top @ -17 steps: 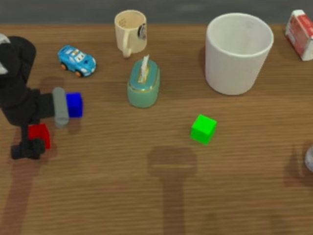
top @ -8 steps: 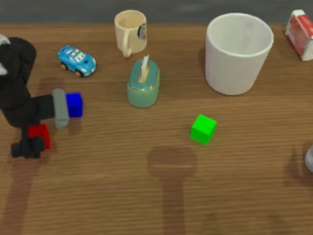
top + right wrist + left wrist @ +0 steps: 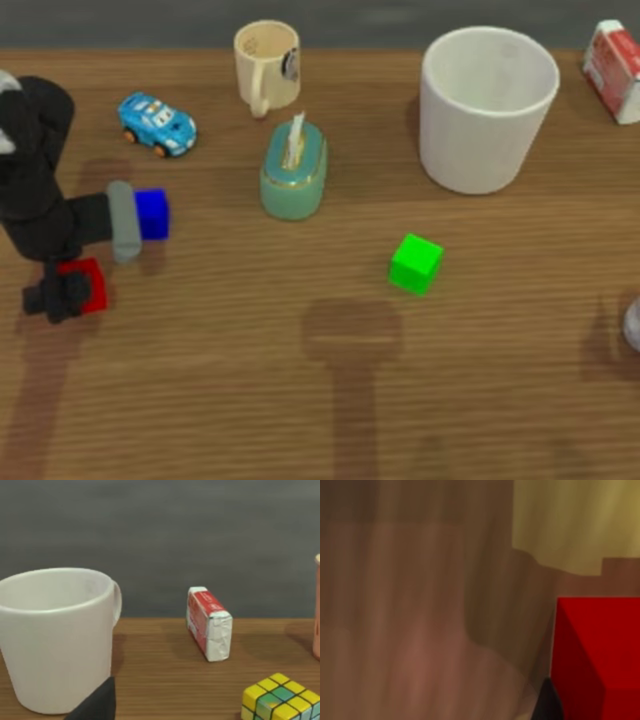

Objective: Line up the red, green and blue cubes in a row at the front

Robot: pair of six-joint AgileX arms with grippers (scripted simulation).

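The red cube [image 3: 90, 285] lies near the table's left edge, partly under my left gripper [image 3: 57, 296], which sits low over it. In the left wrist view the red cube [image 3: 600, 655] fills one side, with a dark gripper part right against its face. The blue cube [image 3: 152, 214] rests just behind, beside the left arm's grey wrist. The green cube [image 3: 416, 263] stands alone right of the table's middle. Only a sliver of my right gripper [image 3: 633, 325] shows, parked at the right edge.
A light-blue toy car [image 3: 157, 124], a cream mug [image 3: 266, 66] and a teal tissue box [image 3: 294, 172] stand behind. At the back right are a big white cup [image 3: 488, 108] and a red carton [image 3: 614, 68]. A puzzle cube [image 3: 280, 700] lies near the right gripper.
My left gripper has shifted slightly over the red cube, and more of the cube's near side now shows. The blue and green cubes have stayed put.
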